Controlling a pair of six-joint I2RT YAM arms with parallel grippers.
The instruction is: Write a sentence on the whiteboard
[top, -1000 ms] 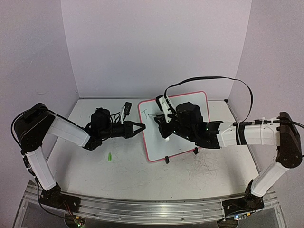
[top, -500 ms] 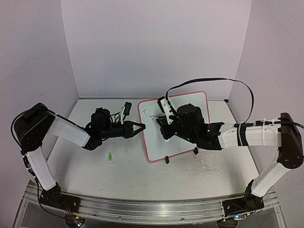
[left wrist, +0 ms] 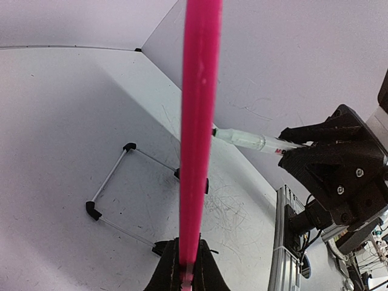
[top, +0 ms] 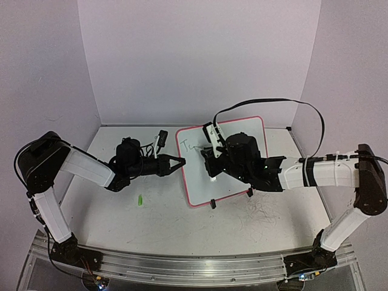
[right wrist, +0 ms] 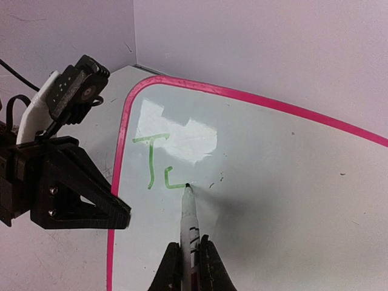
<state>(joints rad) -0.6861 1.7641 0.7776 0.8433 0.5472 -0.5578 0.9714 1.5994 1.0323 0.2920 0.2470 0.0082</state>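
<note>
At the left rim of the whiteboard (top: 197, 185), pinched tight on the pink edge with the left gripper (left wrist: 185, 270), the wire stand (left wrist: 112, 176) just behind the whiteboard on the table (top: 182, 230). Over the whiteboard's upper-left part, clenched on a marker (right wrist: 189, 218) with the right gripper (right wrist: 189, 250), tip touching the surface. By that same corner of the whiteboard, just the start of the sentence (right wrist: 159, 167): a green T and 1 angular stroke ending at the tip.

One whiteboard (top: 199, 180), one marker (right wrist: 190, 213), two grippers (top: 180, 162) (top: 210, 165)
</note>
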